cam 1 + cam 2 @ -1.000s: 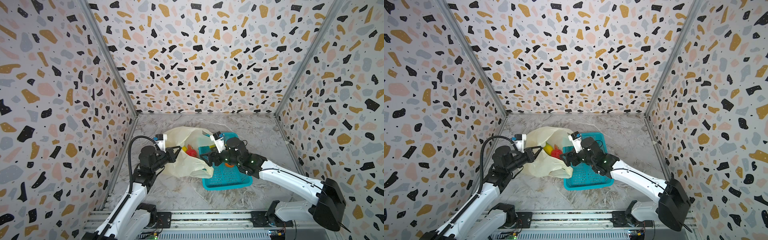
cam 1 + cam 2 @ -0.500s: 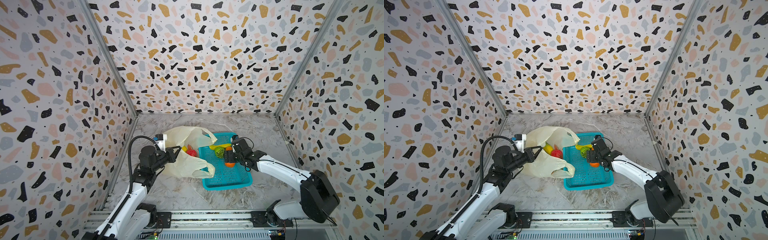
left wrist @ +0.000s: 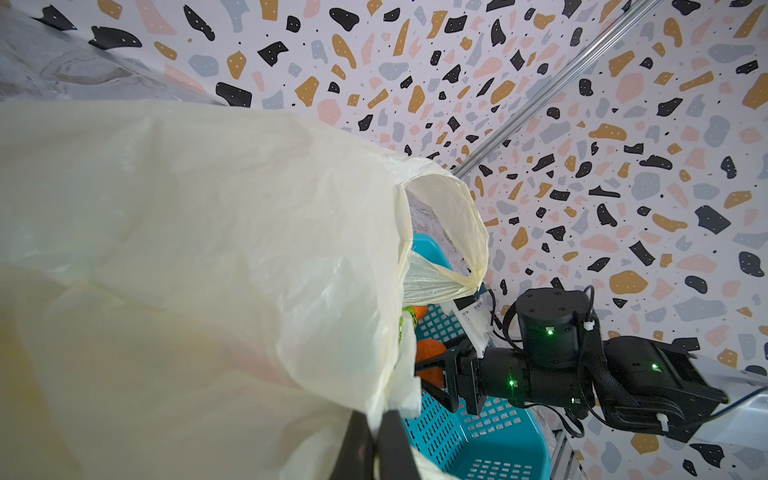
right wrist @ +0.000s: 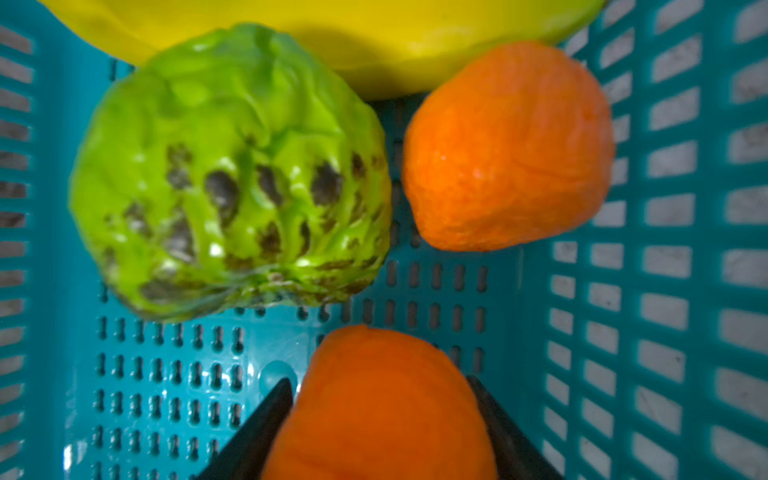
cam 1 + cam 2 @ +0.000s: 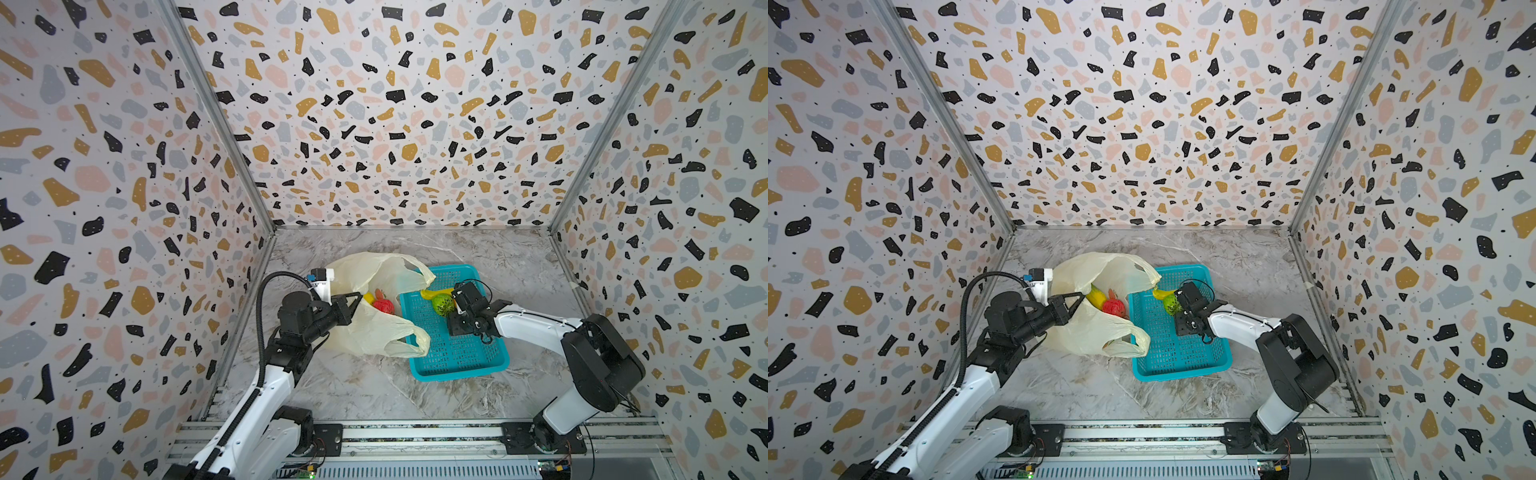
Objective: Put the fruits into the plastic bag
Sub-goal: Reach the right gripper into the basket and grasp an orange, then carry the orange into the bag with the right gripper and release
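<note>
The pale-yellow plastic bag (image 5: 374, 328) (image 5: 1092, 332) lies on the floor with its mouth facing the teal basket. My left gripper (image 5: 357, 297) (image 3: 376, 432) is shut on the bag's rim and holds the mouth up. A bumpy red ball (image 5: 383, 306) (image 5: 1113, 307) and a yellow fruit (image 5: 1094, 297) lie inside the bag. My right gripper (image 5: 452, 325) (image 4: 378, 380) reaches down into the basket, its fingers pressed on both sides of an orange fruit (image 4: 378, 415). A green bumpy fruit (image 4: 232, 174) (image 5: 443, 304), a second orange fruit (image 4: 507, 145) and a yellow fruit (image 4: 332, 37) lie just beyond it.
The teal perforated basket (image 5: 457, 365) (image 5: 1183, 368) stands right of the bag, and one bag handle drapes over its left rim. Patterned walls close in the left, back and right sides. Marble floor runs in front of the basket and bag.
My right gripper left the bag's mouth, swung right over the basket and came down around an orange fruit, its jaws narrowing onto it. The left gripper kept holding the bag in place.
</note>
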Controlling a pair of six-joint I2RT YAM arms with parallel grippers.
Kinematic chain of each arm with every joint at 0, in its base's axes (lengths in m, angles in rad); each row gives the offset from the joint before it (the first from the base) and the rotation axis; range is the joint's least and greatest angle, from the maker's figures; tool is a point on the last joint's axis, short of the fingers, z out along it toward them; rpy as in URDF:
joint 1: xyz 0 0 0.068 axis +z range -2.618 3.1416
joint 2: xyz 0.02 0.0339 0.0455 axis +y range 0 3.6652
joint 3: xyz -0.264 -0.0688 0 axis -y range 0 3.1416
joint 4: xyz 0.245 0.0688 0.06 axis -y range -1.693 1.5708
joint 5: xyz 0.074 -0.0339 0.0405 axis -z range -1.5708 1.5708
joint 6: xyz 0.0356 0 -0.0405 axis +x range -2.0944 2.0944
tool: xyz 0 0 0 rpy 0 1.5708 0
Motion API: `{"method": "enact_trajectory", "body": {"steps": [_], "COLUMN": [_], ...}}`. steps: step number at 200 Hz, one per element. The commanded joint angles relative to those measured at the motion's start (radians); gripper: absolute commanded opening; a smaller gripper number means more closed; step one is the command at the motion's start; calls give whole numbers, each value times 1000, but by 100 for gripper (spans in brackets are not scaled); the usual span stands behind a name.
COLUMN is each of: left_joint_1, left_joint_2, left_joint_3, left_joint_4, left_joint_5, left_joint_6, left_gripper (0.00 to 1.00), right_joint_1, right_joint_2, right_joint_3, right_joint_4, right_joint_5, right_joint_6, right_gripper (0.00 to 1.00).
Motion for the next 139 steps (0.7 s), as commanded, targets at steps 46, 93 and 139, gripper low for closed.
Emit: {"method": "enact_trajectory", "body": {"steps": [46, 93, 139], "left_joint_1": [-1, -1, -1], "left_joint_2": [-2, -4, -8], "left_joint_3": [-2, -9, -8], "left_joint_4": [15, 25, 27], "left_joint_5": [0, 1, 3], "left_joint_6": [20, 13, 10], "left_gripper": [0, 0, 0], "right_joint_1": [54, 156, 191], "right_joint_2": [-246, -329, -64], "right_joint_3": [-41, -22, 248], "right_joint_4": [88, 294, 324], "right_joint_5": [-81, -329, -411], "right_joint_6": [-8, -25, -58], "right_gripper": [45, 45, 47]}}
